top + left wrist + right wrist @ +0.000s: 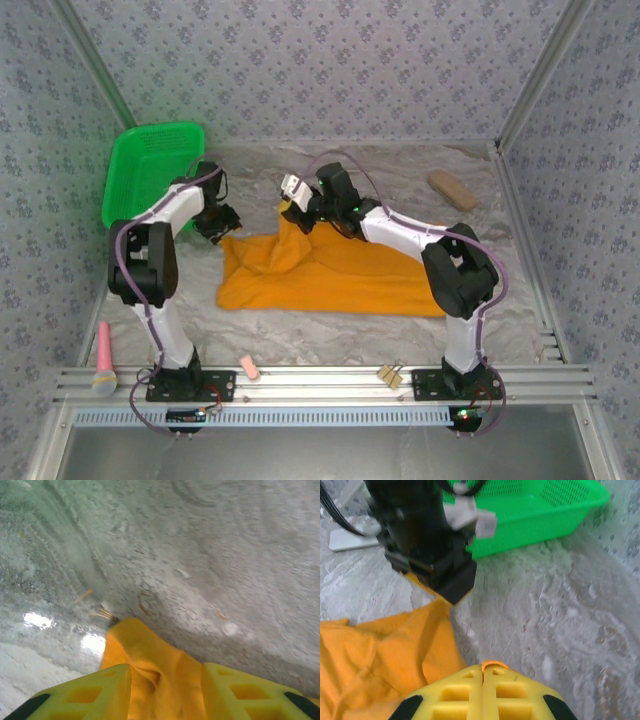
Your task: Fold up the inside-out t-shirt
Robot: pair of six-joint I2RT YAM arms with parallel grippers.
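Note:
The orange-yellow t-shirt (330, 272) lies spread across the middle of the table, its far edge lifted at one point. My left gripper (222, 226) is open over the shirt's far left corner; in the left wrist view a bunch of orange cloth (150, 670) sits between the yellow fingers (100, 695). My right gripper (296, 212) is shut on the raised far edge near the middle. A sliver of orange cloth (492, 665) peeks out between its closed fingers (465, 690), and the rest of the shirt (380, 655) hangs to the left. No print or tag shows.
A green plastic basket (150, 165) leans at the far left, close behind the left arm (420, 530). A tan block (452, 189) lies far right. A pink microphone (104, 358), a pink eraser (249, 367) and a binder clip (390, 375) sit along the near rail.

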